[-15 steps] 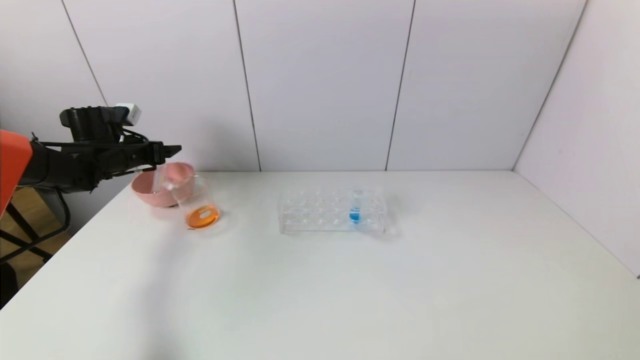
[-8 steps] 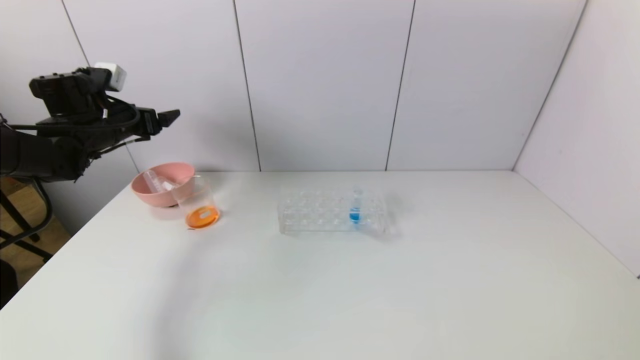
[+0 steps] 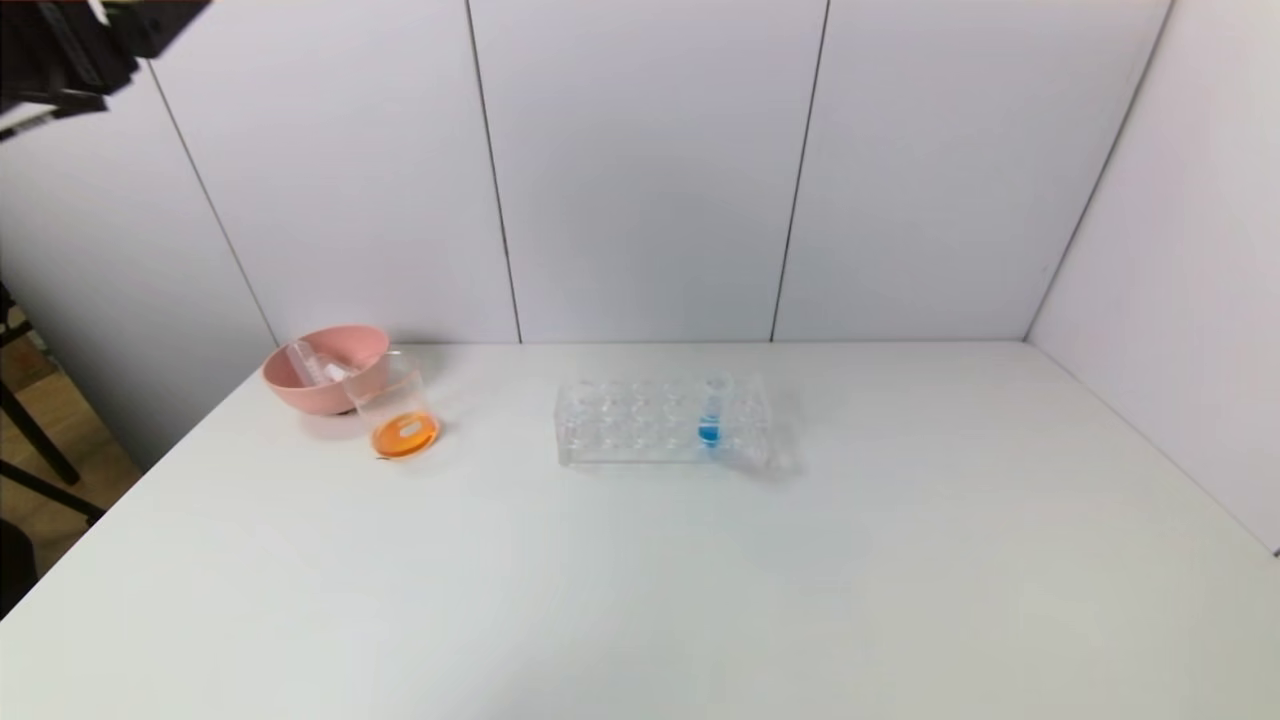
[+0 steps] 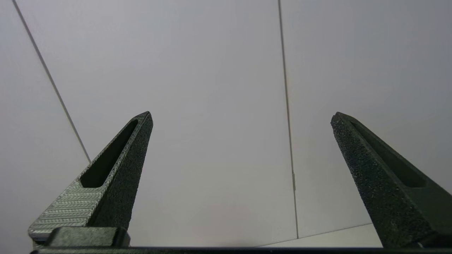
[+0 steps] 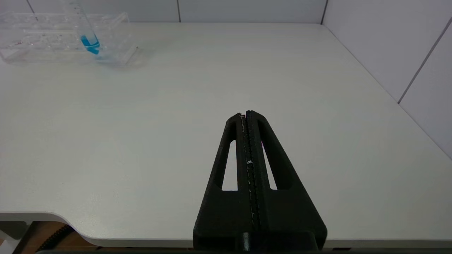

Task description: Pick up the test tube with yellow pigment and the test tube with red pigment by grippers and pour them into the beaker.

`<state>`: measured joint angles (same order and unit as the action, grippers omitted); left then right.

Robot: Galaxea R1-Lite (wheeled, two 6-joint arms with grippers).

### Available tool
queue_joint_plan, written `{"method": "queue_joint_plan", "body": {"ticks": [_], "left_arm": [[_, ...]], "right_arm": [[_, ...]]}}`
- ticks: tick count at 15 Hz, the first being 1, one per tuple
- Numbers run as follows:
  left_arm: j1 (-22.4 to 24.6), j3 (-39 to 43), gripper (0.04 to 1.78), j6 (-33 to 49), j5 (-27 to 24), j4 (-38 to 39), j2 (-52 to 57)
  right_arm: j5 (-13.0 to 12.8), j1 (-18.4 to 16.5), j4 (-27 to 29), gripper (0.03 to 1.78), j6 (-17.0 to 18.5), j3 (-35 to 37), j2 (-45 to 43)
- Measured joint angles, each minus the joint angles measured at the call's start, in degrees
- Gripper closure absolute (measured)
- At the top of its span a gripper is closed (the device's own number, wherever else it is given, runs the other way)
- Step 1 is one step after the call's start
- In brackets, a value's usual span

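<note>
**Both tubes spent; left arm high above table corner**

Clear cylindrical beaker [image 3: 402, 415] holds orange liquid, touching the pink plastic bowl [image 3: 322, 381], where an emptied clear tube [image 3: 305, 362] lies; which pigment tube, cannot tell. Left gripper [image 4: 240, 116] spread wide, empty, facing the wall. Right gripper [image 5: 246, 113] closed, empty, at the table's near edge. Risk: a descending left arm could clip the beaker and spill it.

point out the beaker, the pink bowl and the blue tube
beaker [image 3: 400, 420], head view, on its clear wall just above the orange liquid
pink bowl [image 3: 300, 390], head view, on its outer wall at the front
blue tube [image 3: 710, 432], head view, on the blue liquid at its bottom
</note>
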<state>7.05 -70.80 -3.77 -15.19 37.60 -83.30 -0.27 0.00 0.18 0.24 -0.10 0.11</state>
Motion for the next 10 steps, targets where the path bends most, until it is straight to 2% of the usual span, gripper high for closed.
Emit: {"method": "queue_joint_plan", "body": {"ticks": [3,7,10], "left_arm": [[-0.07,5.40,0.06,0.50,-0.10,-8.63,19.25],[-1.34,13.06,0.06,0.63,0.26,-25.11,44.30],[-3.00,21.03,0.06,-0.11,0.95,-37.67,58.90]], "right_arm": [[0.02,0.00,0.00,1.70,0.02,0.00,0.00],[0.00,0.00,-0.02,1.70,0.00,0.00,0.00],[0.02,0.00,0.00,1.70,0.02,0.00,0.00]]}}
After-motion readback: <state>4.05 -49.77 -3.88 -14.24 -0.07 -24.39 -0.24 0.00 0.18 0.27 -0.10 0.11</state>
